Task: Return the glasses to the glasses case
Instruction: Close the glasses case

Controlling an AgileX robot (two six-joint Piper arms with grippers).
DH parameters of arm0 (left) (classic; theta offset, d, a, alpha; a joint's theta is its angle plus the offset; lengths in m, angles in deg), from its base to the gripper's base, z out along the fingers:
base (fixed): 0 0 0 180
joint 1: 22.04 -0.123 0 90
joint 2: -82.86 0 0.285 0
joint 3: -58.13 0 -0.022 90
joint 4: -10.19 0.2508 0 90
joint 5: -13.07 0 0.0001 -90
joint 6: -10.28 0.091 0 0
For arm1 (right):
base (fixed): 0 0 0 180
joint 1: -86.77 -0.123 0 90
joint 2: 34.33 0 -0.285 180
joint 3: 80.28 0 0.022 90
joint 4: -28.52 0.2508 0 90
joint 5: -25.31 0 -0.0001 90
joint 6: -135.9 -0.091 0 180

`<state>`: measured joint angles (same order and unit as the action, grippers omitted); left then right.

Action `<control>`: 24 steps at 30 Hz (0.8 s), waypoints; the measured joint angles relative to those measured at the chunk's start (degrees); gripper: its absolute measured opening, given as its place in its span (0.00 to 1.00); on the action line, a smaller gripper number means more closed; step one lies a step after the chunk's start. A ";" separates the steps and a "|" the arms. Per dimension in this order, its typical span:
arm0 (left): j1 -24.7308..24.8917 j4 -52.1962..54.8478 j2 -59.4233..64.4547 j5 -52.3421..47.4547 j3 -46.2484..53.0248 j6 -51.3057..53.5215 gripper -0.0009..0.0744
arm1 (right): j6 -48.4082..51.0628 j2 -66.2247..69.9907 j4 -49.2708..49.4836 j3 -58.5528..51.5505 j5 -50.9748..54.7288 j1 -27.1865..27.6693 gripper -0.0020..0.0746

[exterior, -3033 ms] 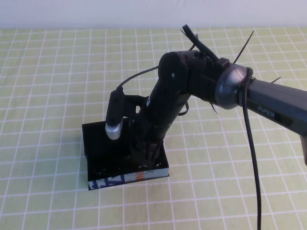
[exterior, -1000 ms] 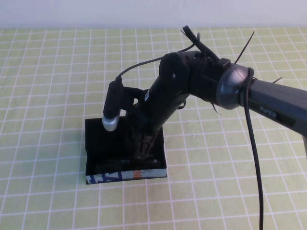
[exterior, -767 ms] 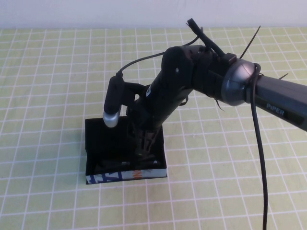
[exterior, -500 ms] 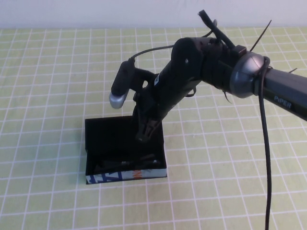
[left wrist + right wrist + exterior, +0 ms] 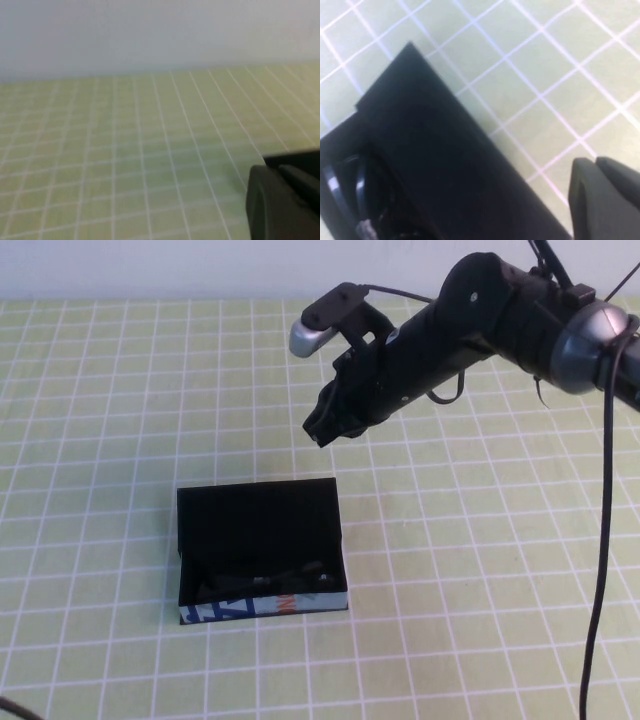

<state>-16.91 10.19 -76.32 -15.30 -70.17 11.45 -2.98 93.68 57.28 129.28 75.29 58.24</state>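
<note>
I see my right gripper (image 5: 322,432) pinched closed on nothing, above the glasses case (image 5: 260,512); the glasses (image 5: 265,580) lie inside, below its fingertips. My left gripper (image 5: 285,200): fingers unclear.

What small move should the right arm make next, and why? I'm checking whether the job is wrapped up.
Probably just keep lifting the right hand clear toward its parked side. The glasses already lie inside the glasses case, along its patterned front edge, and the right hand is shut, empty, above and behind the case. The left hand sits away over bare mat.
</note>
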 joint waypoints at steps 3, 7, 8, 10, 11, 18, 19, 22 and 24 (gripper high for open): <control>0.00 -16.26 9.08 -6.86 -3.47 21.87 0.01 | -0.23 0.00 0.53 0.00 0.00 1.29 0.01; 0.00 -40.39 19.71 -12.31 -3.05 45.03 0.01 | -0.23 0.38 1.11 0.00 0.00 2.38 0.01; 0.00 -45.95 22.15 -12.67 -2.38 50.84 0.01 | -0.23 0.78 1.22 0.00 0.00 2.64 0.01; 0.00 -54.97 26.26 -12.37 -0.30 61.38 0.01 | -0.23 1.72 1.73 0.00 -0.13 3.00 0.01; 0.00 -59.49 28.00 -11.88 1.04 66.22 0.01 | -0.23 2.40 2.19 0.00 -0.13 3.28 0.01; 0.00 -81.55 37.67 -7.85 9.37 89.12 0.01 | -0.23 7.00 5.82 0.00 -1.58 4.52 0.01; 0.15 -82.86 39.30 -7.73 9.96 91.22 0.01 | -0.23 7.30 6.04 0.00 -1.70 4.62 0.01; 2.11 -86.87 44.27 -6.67 10.78 96.02 0.01 | -0.23 8.09 6.99 0.00 -1.99 4.62 0.01; 4.65 -91.70 48.02 -4.70 10.78 100.40 0.01 | -0.23 8.63 7.42 0.00 -1.97 4.62 0.01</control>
<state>-12.26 -81.52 -28.30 -20.00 -59.40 111.84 -3.21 102.30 64.71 129.28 73.32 62.86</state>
